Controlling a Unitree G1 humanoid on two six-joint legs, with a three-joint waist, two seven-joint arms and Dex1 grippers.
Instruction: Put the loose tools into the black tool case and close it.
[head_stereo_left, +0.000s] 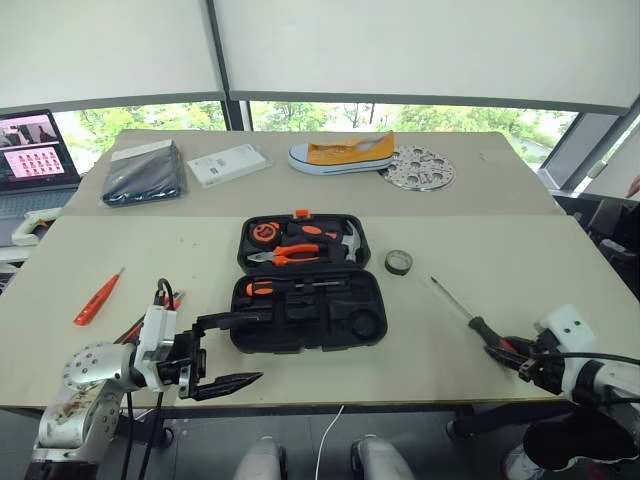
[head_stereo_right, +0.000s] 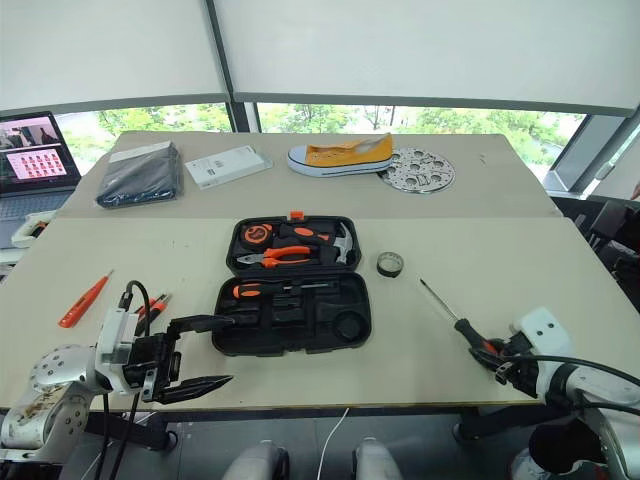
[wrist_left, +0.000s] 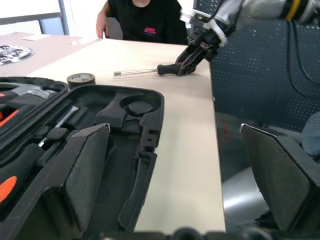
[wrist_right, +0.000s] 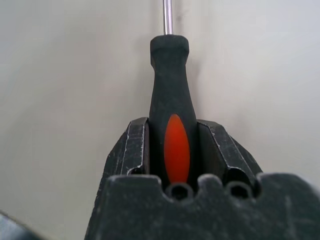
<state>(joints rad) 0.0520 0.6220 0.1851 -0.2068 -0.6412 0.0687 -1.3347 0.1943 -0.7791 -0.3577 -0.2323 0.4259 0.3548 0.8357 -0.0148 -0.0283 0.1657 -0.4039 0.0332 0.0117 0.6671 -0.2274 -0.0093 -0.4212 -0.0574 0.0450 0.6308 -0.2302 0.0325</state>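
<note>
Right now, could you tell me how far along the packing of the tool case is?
Done: one screwdriver lies in the open black tool case. In hand: the right gripper has clamped the handle of a second screwdriver on the table. Left: the tape roll, the orange tester screwdriver and the utility knife lie outside; the case needs closing. The left gripper hangs open.

open tool case (wrist_left: 125, 150), right gripper (wrist_left: 192, 56) gripping screwdriver (wrist_left: 150, 71)
</note>
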